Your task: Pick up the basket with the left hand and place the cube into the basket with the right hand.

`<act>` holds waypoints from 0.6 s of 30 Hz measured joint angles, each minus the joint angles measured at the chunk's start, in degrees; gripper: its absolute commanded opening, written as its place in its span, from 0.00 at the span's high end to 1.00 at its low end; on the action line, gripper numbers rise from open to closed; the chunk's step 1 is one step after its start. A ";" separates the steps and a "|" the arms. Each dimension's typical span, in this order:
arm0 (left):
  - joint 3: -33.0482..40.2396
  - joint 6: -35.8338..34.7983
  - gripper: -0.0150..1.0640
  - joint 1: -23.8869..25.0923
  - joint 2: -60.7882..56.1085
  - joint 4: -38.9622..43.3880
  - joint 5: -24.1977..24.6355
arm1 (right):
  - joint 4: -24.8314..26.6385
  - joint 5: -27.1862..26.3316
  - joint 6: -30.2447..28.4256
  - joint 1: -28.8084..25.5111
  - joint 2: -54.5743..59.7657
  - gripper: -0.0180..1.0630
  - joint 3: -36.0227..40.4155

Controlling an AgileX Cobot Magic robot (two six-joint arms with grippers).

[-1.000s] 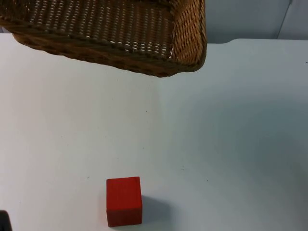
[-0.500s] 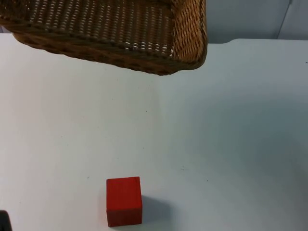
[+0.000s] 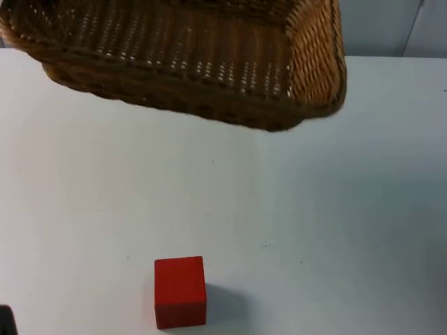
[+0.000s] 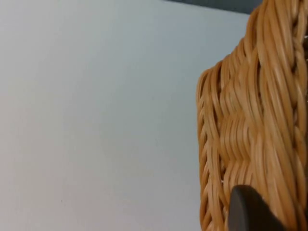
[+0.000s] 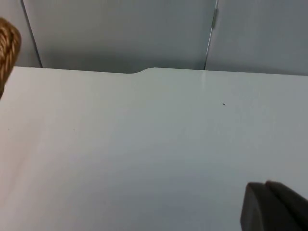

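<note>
The brown wicker basket (image 3: pixel 188 63) hangs in the air over the far part of the white table, tilted, with its open side partly toward the camera. In the left wrist view the basket's woven rim (image 4: pixel 255 120) stands close up, and my left gripper (image 4: pixel 248 211) is shut on it. The red cube (image 3: pixel 180 292) rests on the table near the front edge, well in front of the basket and apart from it. My right gripper (image 5: pixel 274 207) waits above bare table off to the right. An edge of the basket (image 5: pixel 7 48) appears in the right wrist view.
The white table (image 3: pixel 335 209) stretches bare between cube and basket and off to the right. The grey partition wall (image 5: pixel 120 33) closes the table's far edge. A small dark object (image 3: pixel 5 319) sits at the table's front left corner.
The basket has shifted to the right and come lower and closer in the top view. The red cube has stayed where it was.
</note>
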 measured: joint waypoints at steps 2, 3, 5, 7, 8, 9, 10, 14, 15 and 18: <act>0.00 1.09 0.99 -0.58 0.00 0.11 0.73 | 0.00 0.00 0.00 0.00 0.00 0.99 0.00; 0.00 1.86 0.99 -1.15 0.00 0.43 1.29 | 0.00 0.00 0.00 0.00 0.00 0.99 0.00; 0.00 2.52 0.99 -2.66 0.00 1.86 1.54 | 0.00 0.00 0.00 0.00 0.06 0.99 0.00; 0.00 2.52 0.99 -3.34 0.00 3.26 1.63 | 0.00 0.00 0.00 0.00 0.47 0.99 0.00; 0.00 2.52 0.99 -3.91 0.00 4.30 1.63 | 0.00 -0.18 0.00 0.00 1.16 0.99 -0.02; 0.00 2.52 0.99 -4.52 0.00 5.38 1.41 | 0.00 -0.73 0.11 0.00 2.55 0.99 -0.12; 0.00 2.62 0.99 -4.90 0.26 5.87 0.95 | 0.00 -0.87 0.11 0.00 3.23 0.99 -0.12; 1.34 2.62 0.99 -5.29 1.50 6.59 -3.75 | 0.00 -1.12 0.90 0.00 9.29 0.99 -1.85; 2.25 2.62 0.99 -5.29 1.77 6.67 -5.57 | 0.00 -1.12 1.19 0.00 11.31 0.99 -2.82; 4.23 2.75 0.99 -5.29 2.10 6.96 -9.91 | -0.14 -0.82 1.42 0.00 14.85 0.99 -6.04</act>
